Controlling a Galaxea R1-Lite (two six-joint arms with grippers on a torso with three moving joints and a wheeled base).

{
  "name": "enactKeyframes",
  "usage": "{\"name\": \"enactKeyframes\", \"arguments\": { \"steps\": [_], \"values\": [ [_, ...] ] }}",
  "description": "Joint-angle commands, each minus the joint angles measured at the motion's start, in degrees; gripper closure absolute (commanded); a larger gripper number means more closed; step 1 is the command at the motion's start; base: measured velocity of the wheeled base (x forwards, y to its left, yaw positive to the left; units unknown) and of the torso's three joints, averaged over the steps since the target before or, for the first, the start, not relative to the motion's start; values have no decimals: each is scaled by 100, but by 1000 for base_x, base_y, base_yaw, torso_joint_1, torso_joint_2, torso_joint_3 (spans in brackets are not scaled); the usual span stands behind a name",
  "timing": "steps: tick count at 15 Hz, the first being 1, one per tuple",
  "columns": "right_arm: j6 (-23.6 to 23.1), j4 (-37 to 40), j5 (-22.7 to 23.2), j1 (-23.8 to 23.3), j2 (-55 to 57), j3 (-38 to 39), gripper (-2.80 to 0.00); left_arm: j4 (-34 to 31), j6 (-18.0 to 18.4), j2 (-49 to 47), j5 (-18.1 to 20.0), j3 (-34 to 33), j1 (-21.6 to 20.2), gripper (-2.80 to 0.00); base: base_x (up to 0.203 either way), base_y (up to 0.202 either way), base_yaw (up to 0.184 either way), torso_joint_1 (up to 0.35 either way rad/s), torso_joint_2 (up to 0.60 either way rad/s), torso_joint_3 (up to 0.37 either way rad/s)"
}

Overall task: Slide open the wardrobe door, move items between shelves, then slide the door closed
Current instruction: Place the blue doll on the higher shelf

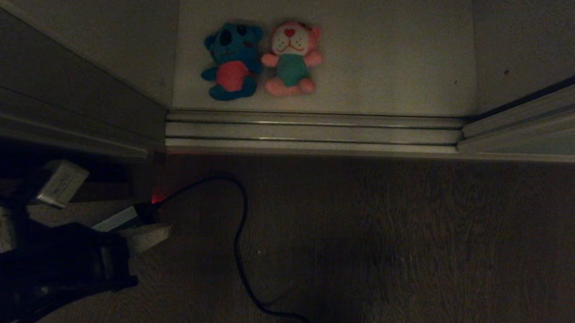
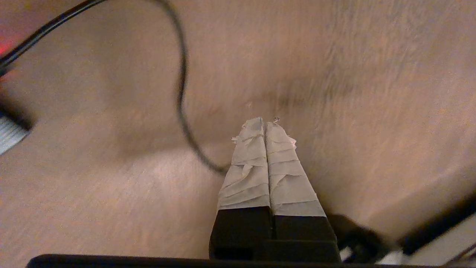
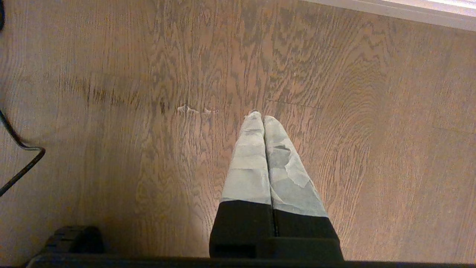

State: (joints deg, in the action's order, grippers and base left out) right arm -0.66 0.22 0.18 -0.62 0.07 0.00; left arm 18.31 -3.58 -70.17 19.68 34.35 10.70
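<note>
Two plush toys lie side by side on the off-white bottom shelf (image 1: 386, 60) of the open wardrobe: a dark teal-blue toy (image 1: 231, 60) with a red belly and, to its right, a pink toy (image 1: 292, 57) with a white face and teal body. The pale grey-green sliding door (image 1: 541, 147) stands at the right of the opening. My left gripper (image 1: 145, 237) hangs low at the lower left over the wood floor, well short of the shelf. Its taped fingers (image 2: 247, 163) are shut on nothing. My right gripper (image 3: 263, 118) is shut and empty above the floor.
A double metal door track (image 1: 315, 130) runs along the shelf's front edge. A black cable (image 1: 240, 244) loops across the dark wood floor (image 1: 422, 248) from a power strip (image 1: 119, 219) with a red light, close beside my left gripper. A grey panel (image 1: 53, 91) borders the opening's left side.
</note>
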Motion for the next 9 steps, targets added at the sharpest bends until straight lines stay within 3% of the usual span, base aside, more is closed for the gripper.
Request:
{"name": "enactKeyframes", "arguments": {
  "steps": [1, 3, 4, 9],
  "values": [
    [-4, -4, 7, 1, 0, 24, 0, 60, -137, -1224, -108, 711, 340, 0, 0, 0, 0, 0, 0, 0],
    [-4, -3, 1, 1, 1, 24, 0, 133, -245, -1754, -426, 1273, 503, 0, 0, 0, 0, 0, 0, 0],
    [-4, -4, 1, 1, -7, 19, 0, 164, -296, -1955, -624, 1552, 562, -280, 0, 0, 0, 0, 0, 0],
    [-4, 1, 0, 1, 1, 19, 0, 697, -412, -2735, -1071, 2696, 607, -280, 0, 0, 0, 0, 0, 0]
  ]
}}
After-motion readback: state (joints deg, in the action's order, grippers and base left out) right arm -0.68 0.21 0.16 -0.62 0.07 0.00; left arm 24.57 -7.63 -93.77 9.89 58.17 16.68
